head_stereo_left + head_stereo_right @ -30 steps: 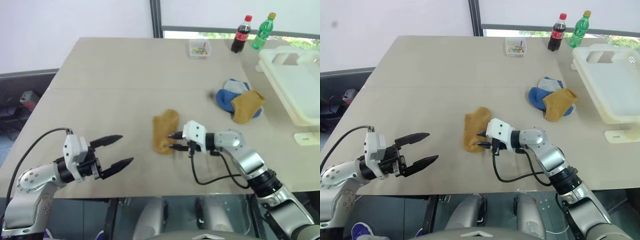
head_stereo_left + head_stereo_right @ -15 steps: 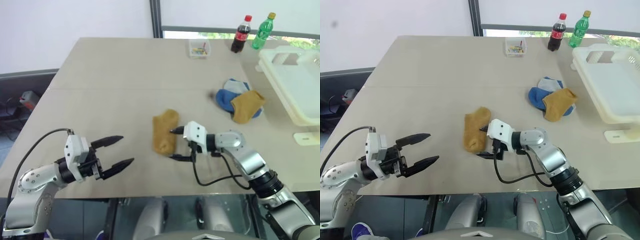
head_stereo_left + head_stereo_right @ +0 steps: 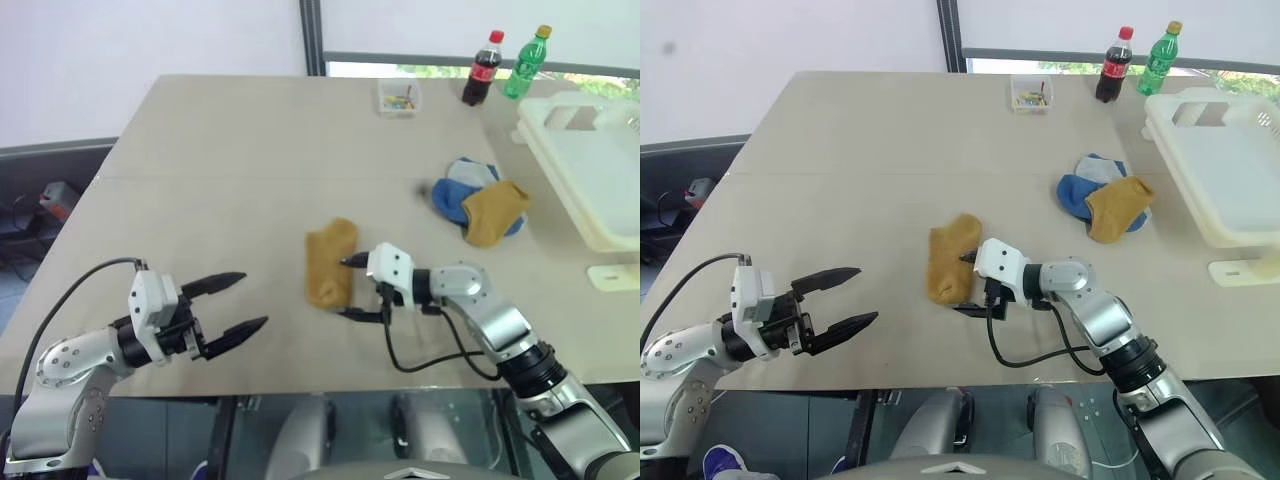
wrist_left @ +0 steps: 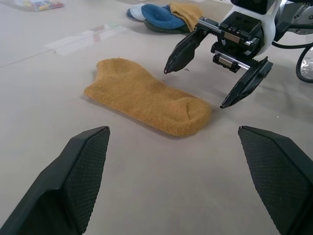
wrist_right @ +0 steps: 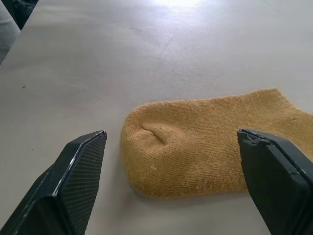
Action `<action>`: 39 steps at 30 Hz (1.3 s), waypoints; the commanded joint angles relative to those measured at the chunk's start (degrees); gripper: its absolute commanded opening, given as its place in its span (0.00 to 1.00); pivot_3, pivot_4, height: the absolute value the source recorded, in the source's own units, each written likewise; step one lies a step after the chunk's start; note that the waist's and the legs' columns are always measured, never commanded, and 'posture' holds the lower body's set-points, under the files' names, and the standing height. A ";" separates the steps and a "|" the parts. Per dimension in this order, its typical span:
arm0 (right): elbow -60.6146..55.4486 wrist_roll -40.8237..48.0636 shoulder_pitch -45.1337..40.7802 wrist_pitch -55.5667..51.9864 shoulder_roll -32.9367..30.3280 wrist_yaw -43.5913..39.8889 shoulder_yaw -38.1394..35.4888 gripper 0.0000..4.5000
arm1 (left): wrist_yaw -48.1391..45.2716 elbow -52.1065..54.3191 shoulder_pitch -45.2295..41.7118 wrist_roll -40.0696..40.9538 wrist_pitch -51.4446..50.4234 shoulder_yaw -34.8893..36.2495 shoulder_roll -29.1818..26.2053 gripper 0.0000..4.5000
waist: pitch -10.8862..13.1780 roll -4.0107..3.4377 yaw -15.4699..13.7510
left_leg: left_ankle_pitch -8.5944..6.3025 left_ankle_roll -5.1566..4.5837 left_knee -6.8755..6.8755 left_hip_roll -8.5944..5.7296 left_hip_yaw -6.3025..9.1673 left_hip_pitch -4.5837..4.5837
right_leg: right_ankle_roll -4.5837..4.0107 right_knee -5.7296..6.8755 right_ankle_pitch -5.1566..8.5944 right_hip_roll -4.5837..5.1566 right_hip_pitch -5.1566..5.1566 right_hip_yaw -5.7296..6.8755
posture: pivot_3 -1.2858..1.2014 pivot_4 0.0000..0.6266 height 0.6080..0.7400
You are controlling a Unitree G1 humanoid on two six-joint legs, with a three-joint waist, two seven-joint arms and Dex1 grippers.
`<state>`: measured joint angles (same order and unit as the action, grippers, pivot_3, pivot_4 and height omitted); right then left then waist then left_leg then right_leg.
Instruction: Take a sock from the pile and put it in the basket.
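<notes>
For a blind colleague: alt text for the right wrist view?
A mustard-yellow sock lies flat on the beige table, framed between the open right tool's two black fingers, which do not touch it.

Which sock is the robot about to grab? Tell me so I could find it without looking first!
Look at the big beige table, near the front edge, right in front of the right gripper, whose fingers are open. A mustard-yellow sock lies there flat and all alone. The other yellow sock sits on the pile with the blue ones, over by the cream basket.
</notes>
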<state>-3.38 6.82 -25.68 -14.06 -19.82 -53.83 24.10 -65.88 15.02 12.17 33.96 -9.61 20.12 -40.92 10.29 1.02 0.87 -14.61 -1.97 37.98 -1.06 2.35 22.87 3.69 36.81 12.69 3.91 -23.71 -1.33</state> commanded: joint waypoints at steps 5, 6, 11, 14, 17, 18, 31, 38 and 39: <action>-1.76 0.16 0.01 1.15 0.35 0.05 -0.42 0.98 | 0.23 1.64 0.39 0.71 0.28 0.14 0.13 1.00 | 0.00 0.00 0.00 | 0.00 0.00 0.00 0.00 0.00 0.00 | 0.00 0.00 0.00 0.00 0.00 0.00 | 0.52 0.24 1.00; -1.72 0.16 0.00 1.19 0.36 0.04 -0.42 0.98 | 0.25 1.66 0.39 0.71 0.28 0.13 0.13 1.00 | 0.00 0.00 0.01 | 0.00 0.00 0.00 0.00 0.00 0.00 | 0.00 0.00 0.00 0.00 0.00 0.00 | 0.52 0.24 1.00; -1.89 0.13 0.06 1.15 0.42 0.18 -0.36 0.98 | 0.15 1.76 0.58 0.77 0.31 0.26 0.06 1.00 | 0.00 0.00 0.00 | 0.00 0.00 0.00 0.00 0.00 0.00 | 0.00 0.00 0.00 0.00 0.00 0.00 | 0.52 0.24 1.00; -1.92 0.15 0.07 1.05 0.51 0.29 -0.34 0.98 | 0.08 1.74 0.55 0.84 0.30 0.26 0.00 1.00 | 0.00 0.00 0.00 | 0.00 0.00 0.00 0.00 0.00 0.00 | 0.00 0.00 0.00 0.00 0.00 0.00 | 0.52 0.24 1.00; -1.91 0.16 0.06 1.04 0.53 0.40 -0.34 0.98 | 0.01 1.66 0.45 0.84 0.29 0.24 -0.07 1.00 | 0.00 0.00 0.00 | 0.00 0.00 0.00 0.00 0.00 0.00 | 0.00 0.00 0.00 0.00 0.00 0.00 | 0.52 0.24 1.00; -1.91 0.17 0.07 1.04 0.52 0.43 -0.34 0.98 | 0.02 1.65 0.42 0.83 0.29 0.23 -0.08 1.00 | 0.00 0.00 0.00 | 0.00 0.00 0.00 0.00 0.00 0.00 | 0.00 0.00 0.00 0.00 0.00 0.00 | 0.52 0.24 1.00; -1.87 0.16 0.06 1.10 0.67 0.57 -0.30 0.98 | 0.03 1.57 0.34 0.77 0.30 0.26 -0.11 1.00 | 0.00 0.00 0.00 | 0.00 0.00 0.00 0.00 0.00 0.00 | 0.00 0.00 0.00 -0.01 0.00 0.00 | 0.52 0.24 1.00; -1.76 0.17 0.08 1.01 0.75 0.59 -0.32 0.98 | 0.06 1.64 0.28 0.79 0.25 0.11 -0.06 1.00 | 0.00 0.00 0.01 | 0.00 0.00 0.00 0.00 0.00 0.00 | 0.00 0.00 0.00 -0.01 0.00 0.00 | 0.52 0.24 1.00; -1.75 0.17 0.08 1.00 0.75 0.60 -0.33 0.98 | 0.06 1.63 0.25 0.79 0.24 0.10 -0.06 1.00 | 0.00 0.00 0.01 | 0.00 0.00 0.00 0.00 0.00 0.00 | 0.00 0.00 0.00 -0.01 0.00 0.00 | 0.52 0.24 1.00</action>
<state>-3.38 6.82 -25.68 -13.58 -19.46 -53.38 24.15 -65.81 15.07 12.53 33.96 -9.62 20.10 -40.90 10.29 1.02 0.88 -14.61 -1.97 37.98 -1.06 2.35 22.87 3.69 36.82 12.69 3.90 -23.71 -1.33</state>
